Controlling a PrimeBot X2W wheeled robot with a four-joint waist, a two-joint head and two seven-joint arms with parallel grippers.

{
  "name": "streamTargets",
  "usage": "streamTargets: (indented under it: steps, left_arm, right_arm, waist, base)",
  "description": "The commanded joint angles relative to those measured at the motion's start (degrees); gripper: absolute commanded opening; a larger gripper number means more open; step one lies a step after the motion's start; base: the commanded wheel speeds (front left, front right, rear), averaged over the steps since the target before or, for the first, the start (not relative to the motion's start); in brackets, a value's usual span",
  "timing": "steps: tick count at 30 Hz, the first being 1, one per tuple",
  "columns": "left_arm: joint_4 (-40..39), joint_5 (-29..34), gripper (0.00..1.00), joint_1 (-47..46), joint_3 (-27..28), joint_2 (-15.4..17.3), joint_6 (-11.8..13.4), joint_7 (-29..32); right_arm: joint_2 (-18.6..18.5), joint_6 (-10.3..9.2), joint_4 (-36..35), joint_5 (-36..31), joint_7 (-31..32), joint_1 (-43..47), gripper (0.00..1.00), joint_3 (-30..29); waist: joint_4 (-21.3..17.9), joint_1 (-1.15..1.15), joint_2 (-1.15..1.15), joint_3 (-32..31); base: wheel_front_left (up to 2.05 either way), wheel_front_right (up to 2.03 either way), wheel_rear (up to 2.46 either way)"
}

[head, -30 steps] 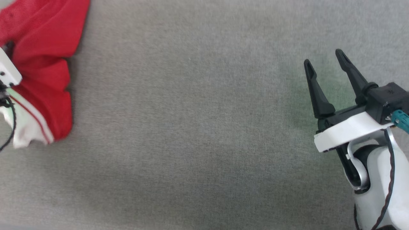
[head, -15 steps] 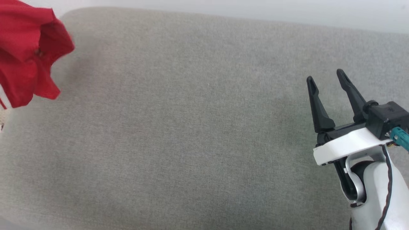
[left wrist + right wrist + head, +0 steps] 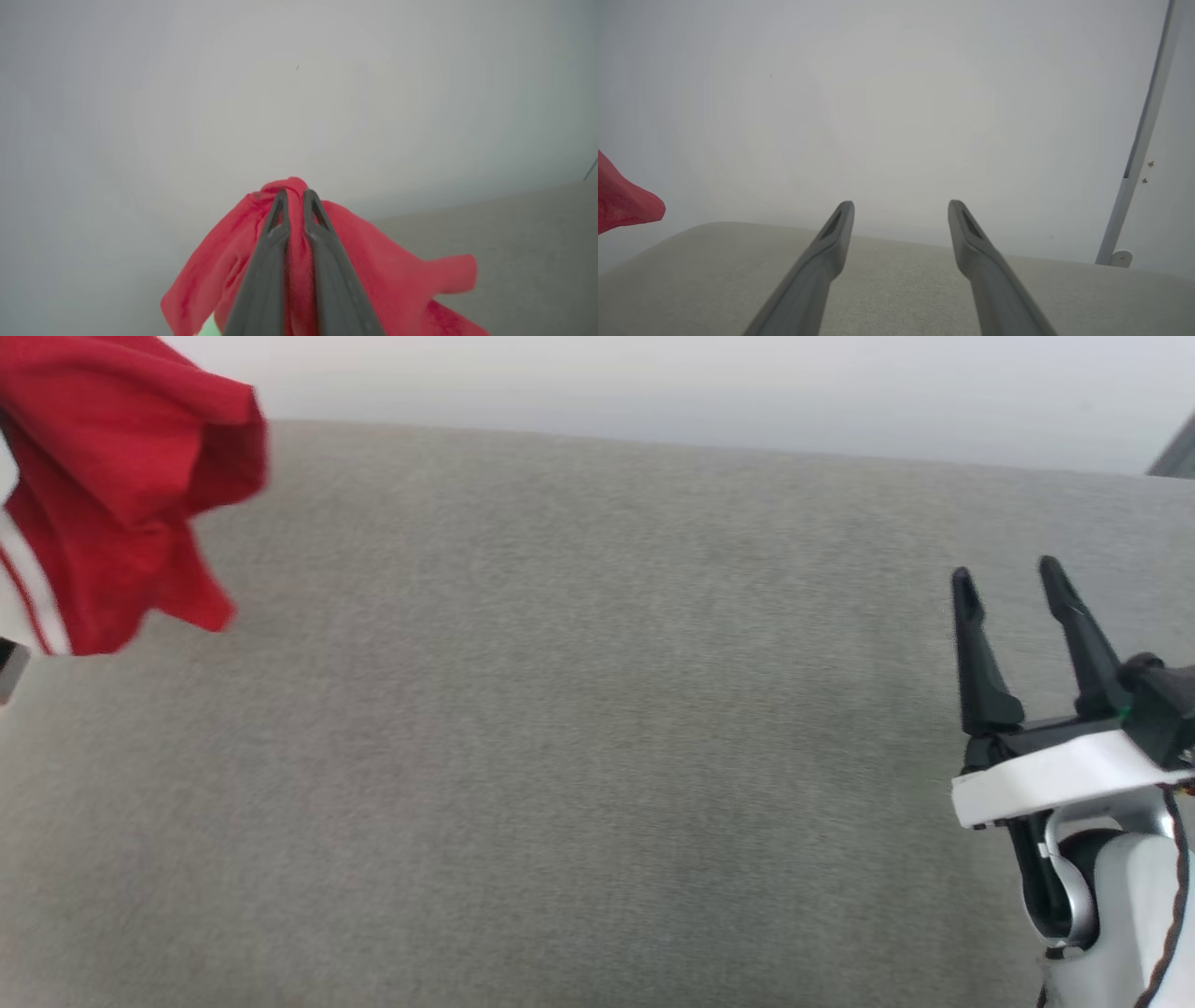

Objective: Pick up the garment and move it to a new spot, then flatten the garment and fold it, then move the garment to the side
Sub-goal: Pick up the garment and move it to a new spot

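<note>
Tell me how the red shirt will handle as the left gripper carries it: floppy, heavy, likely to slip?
Probably very floppy: the garment hangs in loose folds from one pinched spot. Likely light, since a narrow fold between the left gripper's shut fingers holds it up. It may land bunched on the grey cushion, so expect to need spreading.

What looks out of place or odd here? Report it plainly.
Only the garment stands out. It hangs crumpled in a bunch from the left gripper, which is shut on a fold of red cloth, over the left end of the grey cushion. The right gripper is open and empty. Nothing looks damaged or spilled.
</note>
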Motion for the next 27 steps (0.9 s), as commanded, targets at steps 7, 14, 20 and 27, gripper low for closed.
streamTargets:
  steps: [7, 14, 20, 27]
  left_arm:
    - [-14.2, -2.07, 0.0, 4.73, -1.27, 1.46, 4.61, 7.69]
    - [-23.05, -3.45, 0.0, 7.38, -4.49, -0.74, 6.7, 12.3]
    - [-25.23, -4.06, 0.0, 11.3, -9.48, -4.11, 8.06, 15.3]
    - [-17.83, -5.21, 0.0, 16.56, -15.45, -8.55, 6.54, 16.54]
  right_arm:
    - [1.16, -0.02, -1.26, -0.1, -1.08, 2.2, 1.0, -3.38]
    - [2.05, -0.02, -1.38, 0.12, -1.9, 3.41, 1.0, -3.93]
    - [2.68, -0.02, -0.03, 1.02, -2.56, 4.43, 1.0, -3.24]
    - [2.83, -0.02, 2.51, 2.54, -3.91, 3.18, 1.0, -0.28]
  waist:
    - [-7.97, 0.0, 0.0, -1.03]
    - [-14.83, 0.0, 0.0, -0.26]
    - [-18.9, 0.0, 0.0, 1.32]
    - [-21.99, 0.0, 0.0, 4.04]
  base:
    - [0.0, 0.0, 0.0]
    - [0.0, 0.0, 0.0]
    - [0.0, 0.0, 0.0]
    - [0.0, 0.0, 0.0]
